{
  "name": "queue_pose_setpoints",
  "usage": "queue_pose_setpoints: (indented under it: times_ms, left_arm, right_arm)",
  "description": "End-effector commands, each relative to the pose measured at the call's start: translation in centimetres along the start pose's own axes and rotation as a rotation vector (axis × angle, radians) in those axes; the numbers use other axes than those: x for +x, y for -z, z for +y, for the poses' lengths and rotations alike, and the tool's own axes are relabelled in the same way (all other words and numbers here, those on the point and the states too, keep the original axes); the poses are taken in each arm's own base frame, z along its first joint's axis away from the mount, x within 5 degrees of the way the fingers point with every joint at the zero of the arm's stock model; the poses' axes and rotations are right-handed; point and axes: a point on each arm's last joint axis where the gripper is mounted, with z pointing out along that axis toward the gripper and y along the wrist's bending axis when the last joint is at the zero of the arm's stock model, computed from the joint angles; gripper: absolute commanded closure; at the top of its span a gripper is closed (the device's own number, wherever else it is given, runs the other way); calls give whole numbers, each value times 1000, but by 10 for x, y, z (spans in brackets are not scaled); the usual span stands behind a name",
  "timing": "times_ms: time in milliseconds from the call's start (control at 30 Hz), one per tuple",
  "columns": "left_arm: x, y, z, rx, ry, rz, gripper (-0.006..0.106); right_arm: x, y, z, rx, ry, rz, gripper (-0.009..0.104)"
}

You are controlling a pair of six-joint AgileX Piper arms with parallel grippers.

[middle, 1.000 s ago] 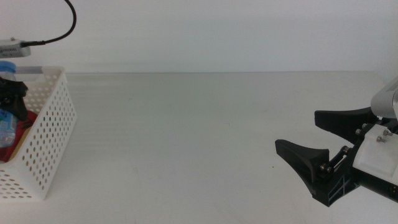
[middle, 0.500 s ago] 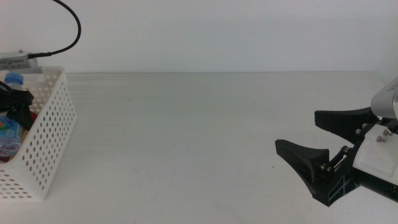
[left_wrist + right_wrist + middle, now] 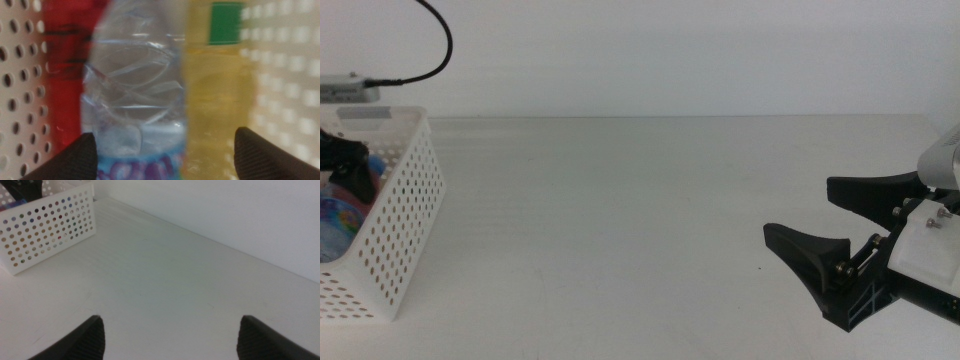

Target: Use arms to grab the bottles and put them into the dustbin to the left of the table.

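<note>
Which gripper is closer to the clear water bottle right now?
Left. The left gripper is inside the dustbin over the water bottle, jaws open; the right gripper waits across the table.

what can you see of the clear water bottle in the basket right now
The water bottle is clear, crinkled plastic with a blue-printed label at one end. It lies inside the white perforated dustbin, between the red can and the yellow-drink bottle. The left gripper has open jaws either side of it.
</note>
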Motion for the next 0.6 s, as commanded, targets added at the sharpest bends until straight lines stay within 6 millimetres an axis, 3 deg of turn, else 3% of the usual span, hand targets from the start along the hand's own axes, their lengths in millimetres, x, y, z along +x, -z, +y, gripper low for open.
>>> queue_pose_setpoints:
  times_ms: [0,167,367,567]
  left_arm:
    - [-3,43,-17,3,-4,-118,10]
    - [-2,78,-38,-22,-16,-240,10]
    - [5,132,-82,-32,-68,-455,10]
    - [27,169,-126,-15,-157,-667,14]
  right_arm:
    - [-15,3,0,-2,19,-95,20]
    - [-15,3,0,-2,19,-95,20]
    - [-15,3,0,-2,19,-95,20]
    - [-15,3,0,-2,19,-95,20]
